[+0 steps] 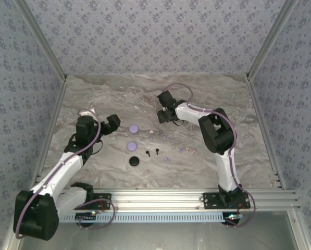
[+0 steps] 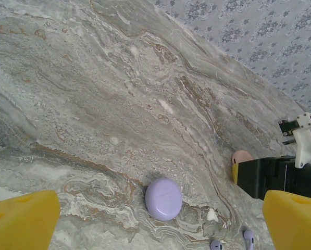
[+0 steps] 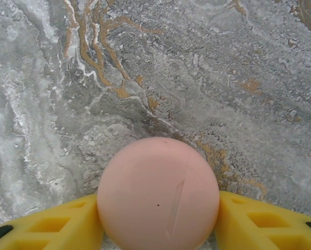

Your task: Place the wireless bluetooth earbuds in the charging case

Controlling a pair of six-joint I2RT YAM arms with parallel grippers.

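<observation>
The right gripper (image 3: 158, 225) is closing on the pink charging case (image 3: 158, 190). The round case sits between the two yellow fingers (image 3: 51, 224), and each finger lies against one side of it. The marble table (image 3: 197, 62) lies beyond the jaws.

The left gripper (image 2: 158, 221) stands fully open, its yellow fingers (image 2: 20, 219) wide apart. A lilac charging case (image 2: 163, 199) lies flat on the table just ahead of these jaws, between the two fingers and touching neither. Two lilac earbuds (image 2: 249, 238) lie near the finger on the side of the right arm.

In the top view the earbuds (image 1: 157, 152) are scattered on the table between the two grippers, on the base side of the right jaws and well apart from both. A second lilac case (image 1: 131, 146) and a black case (image 1: 134, 161) lie beside them, on the base side of the left jaws.
</observation>
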